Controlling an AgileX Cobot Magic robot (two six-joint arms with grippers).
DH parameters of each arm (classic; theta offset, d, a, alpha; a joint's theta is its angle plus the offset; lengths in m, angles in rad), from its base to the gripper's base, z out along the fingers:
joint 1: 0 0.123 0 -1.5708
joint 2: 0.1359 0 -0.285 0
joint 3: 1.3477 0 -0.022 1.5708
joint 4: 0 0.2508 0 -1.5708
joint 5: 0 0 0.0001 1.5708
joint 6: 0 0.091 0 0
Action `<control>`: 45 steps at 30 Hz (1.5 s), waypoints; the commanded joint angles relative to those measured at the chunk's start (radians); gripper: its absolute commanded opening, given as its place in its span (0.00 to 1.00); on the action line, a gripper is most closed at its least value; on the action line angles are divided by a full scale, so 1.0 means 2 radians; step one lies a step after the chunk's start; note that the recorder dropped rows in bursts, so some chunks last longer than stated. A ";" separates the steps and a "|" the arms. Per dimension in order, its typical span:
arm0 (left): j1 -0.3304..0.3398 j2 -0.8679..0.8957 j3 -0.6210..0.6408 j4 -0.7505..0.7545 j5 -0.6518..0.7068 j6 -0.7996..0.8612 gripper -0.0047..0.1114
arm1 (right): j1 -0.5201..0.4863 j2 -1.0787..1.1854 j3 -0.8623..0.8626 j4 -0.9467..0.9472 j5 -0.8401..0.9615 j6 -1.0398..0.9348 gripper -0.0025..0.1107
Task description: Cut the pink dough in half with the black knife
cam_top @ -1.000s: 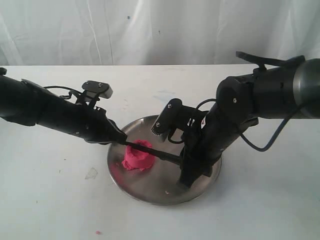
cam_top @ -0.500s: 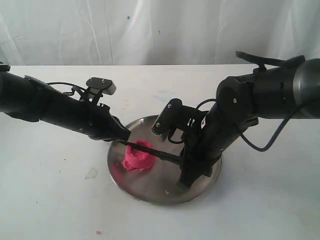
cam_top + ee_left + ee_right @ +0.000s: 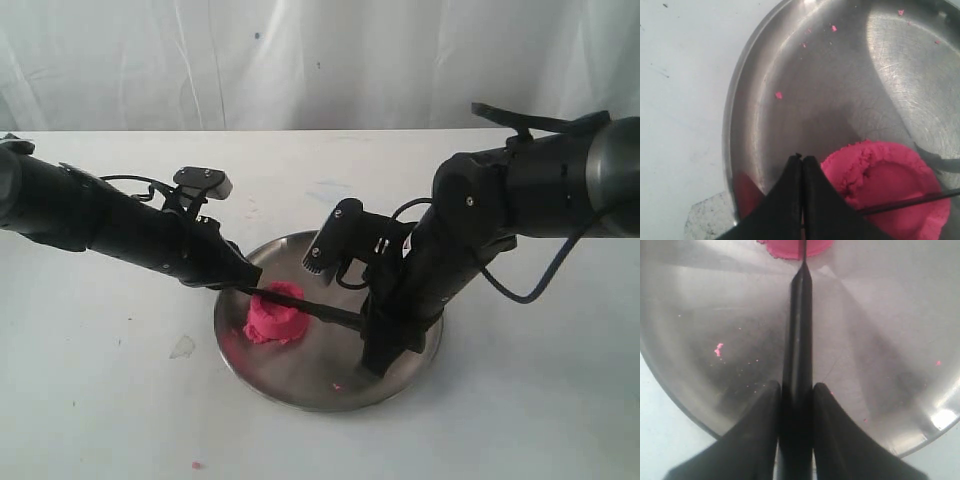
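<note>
My right gripper [image 3: 796, 405] clamps the knife [image 3: 798, 325]; the left gripper [image 3: 801, 165] is pinched closed, empty. I fear the dough [image 3: 275, 312] skids on the plate [image 3: 300, 385] if I press unevenly.

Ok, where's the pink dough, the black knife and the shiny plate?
pink dough [image 3: 272, 318], exterior view, middle of the lump.
black knife [image 3: 798, 335], right wrist view, on the handle ahead of the gripper.
steel plate [image 3: 765, 120], left wrist view, bare inner surface near the rim.
</note>
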 commanded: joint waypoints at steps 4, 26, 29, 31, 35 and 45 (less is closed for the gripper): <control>0.000 -0.006 0.003 0.016 0.008 -0.002 0.04 | -0.001 -0.001 0.002 0.002 0.002 -0.004 0.02; 0.000 0.008 0.014 0.020 0.009 -0.004 0.04 | -0.001 0.014 0.002 0.002 0.005 -0.004 0.02; 0.000 0.012 0.015 0.020 0.000 -0.004 0.04 | -0.001 0.014 0.002 0.002 0.005 -0.004 0.02; 0.000 0.009 0.010 0.020 -0.001 -0.004 0.04 | -0.001 0.014 0.002 0.002 0.005 -0.004 0.02; 0.000 0.002 0.004 0.020 0.003 -0.004 0.04 | -0.001 0.014 0.002 0.002 0.005 -0.004 0.02; 0.000 -0.079 0.004 0.020 0.004 0.005 0.04 | -0.001 0.014 0.002 0.002 0.005 -0.004 0.02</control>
